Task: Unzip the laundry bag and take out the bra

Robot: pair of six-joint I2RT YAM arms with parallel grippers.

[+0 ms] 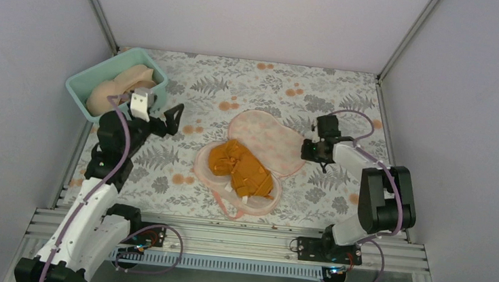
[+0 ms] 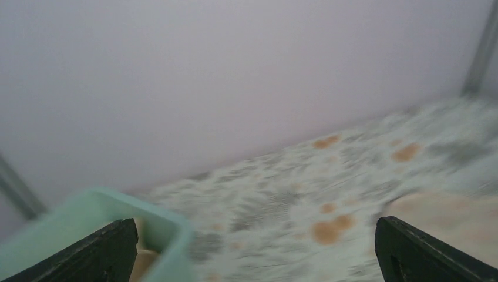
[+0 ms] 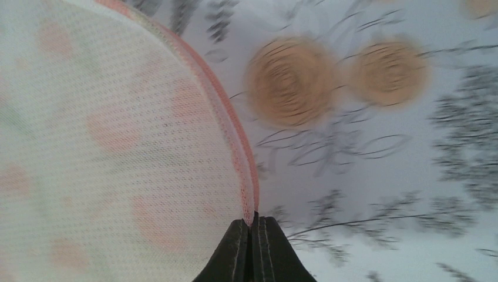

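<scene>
The laundry bag (image 1: 269, 139) lies unzipped in the middle of the table, its pale pink mesh flap folded back to the upper right. The mustard-orange bra (image 1: 241, 169) rests in the lower half of the bag, in plain sight. My right gripper (image 1: 309, 149) is at the flap's right edge. In the right wrist view my right gripper (image 3: 253, 226) is shut on the laundry bag's (image 3: 117, 135) pink zip trim (image 3: 235, 138). My left gripper (image 1: 170, 117) hovers open beside the tub, well left of the bag. The left wrist view shows my left gripper (image 2: 252, 235) spread wide with nothing between its fingers.
A teal plastic tub (image 1: 81, 85) holding pale peach bras (image 1: 118, 88) stands at the back left; the tub's corner (image 2: 170, 226) sits just inside my left finger. A floral cloth (image 1: 346, 95) covers the table. Grey walls close in on three sides.
</scene>
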